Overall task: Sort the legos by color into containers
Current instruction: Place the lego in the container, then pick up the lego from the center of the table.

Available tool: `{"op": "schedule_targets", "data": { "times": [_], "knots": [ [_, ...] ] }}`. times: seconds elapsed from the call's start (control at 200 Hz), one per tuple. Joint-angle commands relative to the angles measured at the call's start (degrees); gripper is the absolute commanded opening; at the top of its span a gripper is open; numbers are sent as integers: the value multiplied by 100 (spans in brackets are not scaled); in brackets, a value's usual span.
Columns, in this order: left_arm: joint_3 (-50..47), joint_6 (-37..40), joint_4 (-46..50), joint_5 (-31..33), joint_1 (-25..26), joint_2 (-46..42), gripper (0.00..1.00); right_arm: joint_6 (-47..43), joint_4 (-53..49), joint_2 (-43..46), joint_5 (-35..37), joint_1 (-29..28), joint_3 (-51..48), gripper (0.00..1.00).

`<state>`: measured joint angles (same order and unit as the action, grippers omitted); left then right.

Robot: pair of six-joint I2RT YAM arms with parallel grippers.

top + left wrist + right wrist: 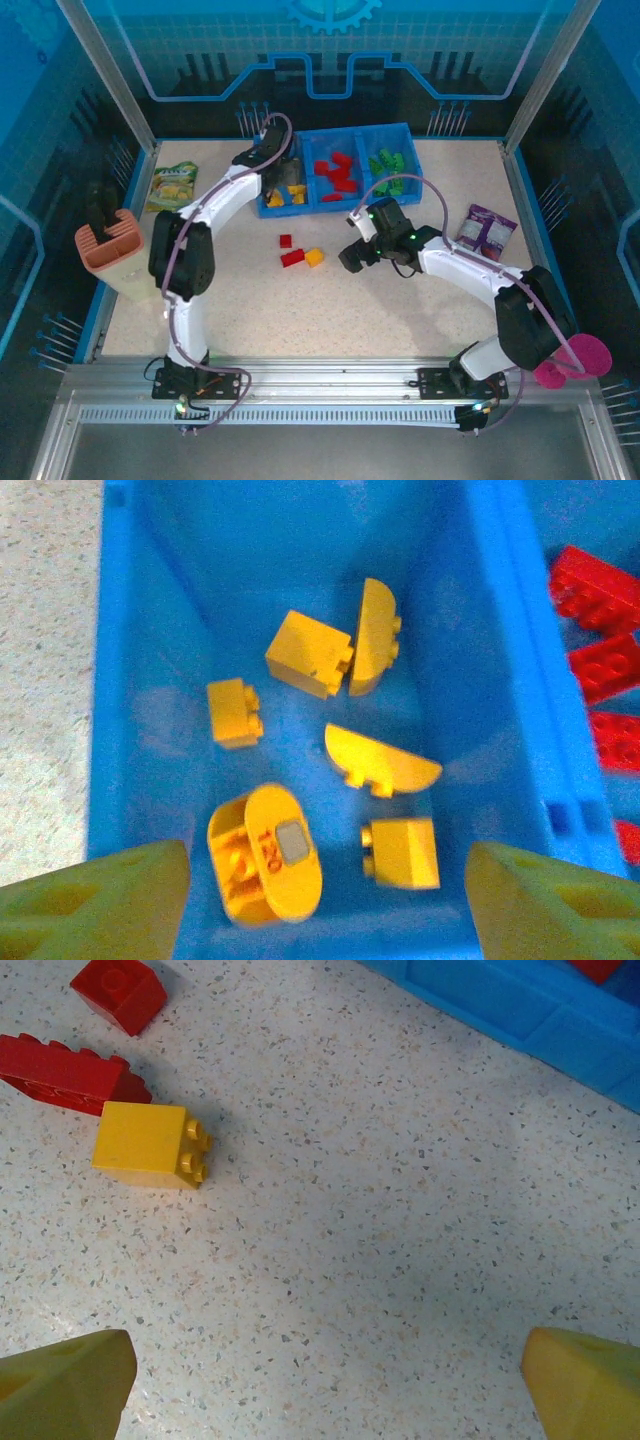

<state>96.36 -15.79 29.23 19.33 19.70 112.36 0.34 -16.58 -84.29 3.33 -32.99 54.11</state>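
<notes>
Left fingers (pixel 110 905) are spread over the left compartment of the blue tray (pixel 330 208), nothing between them. Below them lie six yellow legos (pixel 310 655), all loose on the compartment floor. Reds are in the middle compartment (pixel 335 175), greens in the right one (pixel 390 163).

Right fingers (pixel 585 1385) are wide apart and empty, low over the bench (pixel 380 1240). Three legos are left out there: yellow brick (pixel 150 1145), long red brick (pixel 65 1072), small red brick (pixel 118 990). In the overhead view they sit between the two arms, in front of the tray.

I judge the step in hand to be the left arm's pick of the next loose piece, and I'd take the yellow brick.

How I'd do it well:
- The brick is out of the left wrist view, so I centre over it before descending.
- Its studs point sideways. I'd turn the wrist so the pads meet two flat faces, not the studs.
- The long red brick is touching it or just beside it at one corner; I can't tell which. I'd keep that side free of a finger, or the red gets shoved or pinched along.
- Come down fully before closing; a small piece probably squirts out of a high pinch.
- Yellow goes to the left compartment, where the left arm hangs now. I'd lift it clear first to avoid a clash with the tray.
- Release low so nothing bounces into the reds.
</notes>
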Motion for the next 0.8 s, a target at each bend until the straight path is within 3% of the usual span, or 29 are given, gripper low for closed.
{"op": "schedule_targets", "data": {
  "times": [0.0, 0.19, 0.4, 0.55, 0.796],
  "knots": [
    [-624, -361, 229, -127, 366, -843, 74, -60, -95, 382, 200, -75, -29, 100],
    [-1965, -1634, 489, -151, 1202, -1858, 74, -76, -3, 680, 214, 3, -102, 100],
    [-2873, -3088, 116, -356, 1779, -2149, 74, -59, 187, 774, 91, 61, -269, 100],
    [-2657, -3478, 320, -232, 1859, -1883, 74, -71, 246, 804, 21, 134, -339, 100],
    [-1293, -4077, 1703, -99, 1963, -636, 74, -38, 445, 748, -165, 350, -506, 100]
  ]
}}
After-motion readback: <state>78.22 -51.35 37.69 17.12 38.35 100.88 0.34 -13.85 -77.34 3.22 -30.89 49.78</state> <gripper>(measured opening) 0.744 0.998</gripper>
